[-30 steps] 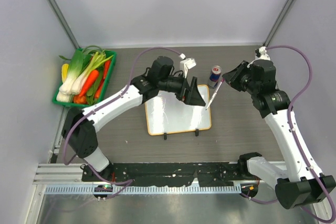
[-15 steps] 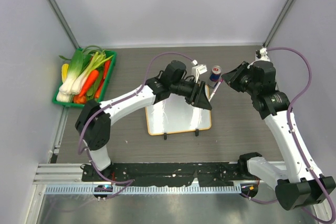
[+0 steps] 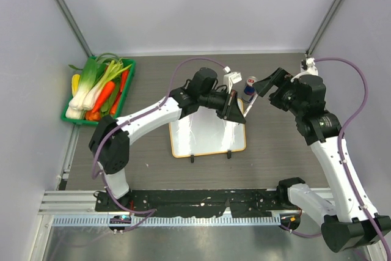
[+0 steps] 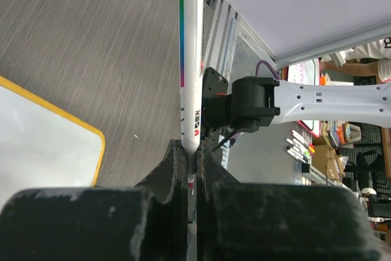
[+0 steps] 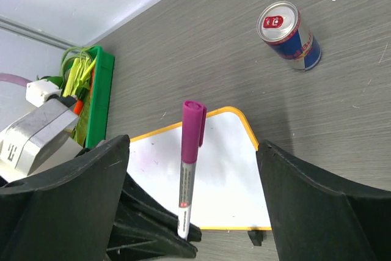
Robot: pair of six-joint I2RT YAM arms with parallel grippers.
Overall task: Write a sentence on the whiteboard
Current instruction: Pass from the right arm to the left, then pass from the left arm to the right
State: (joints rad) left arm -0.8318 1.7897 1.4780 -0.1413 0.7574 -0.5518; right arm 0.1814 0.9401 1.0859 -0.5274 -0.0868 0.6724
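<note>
"Whiteboard [image 3: 208,136] lies flat mid-desk, feet toward you, and I can make out no writing on it. I'd say you're at the pen handover, not yet writing."

"Agreed. Your left tool [image 4: 191,154] is clenched on the tail end of the marker [image 4: 190,59]. Your right tool [image 5: 192,151] stands released, its jaws wide on either side of the barrel."

"The magenta cap [image 5: 193,123] is on, and your next move probably calls for carrying the marker off to the left that way, then passing it back to the right grip."

"As for position, your left tool hangs above the board's far right corner, with the marker pointing out over bare desk [image 3: 275,145]. Your right tool sits just beyond that corner."
</note>
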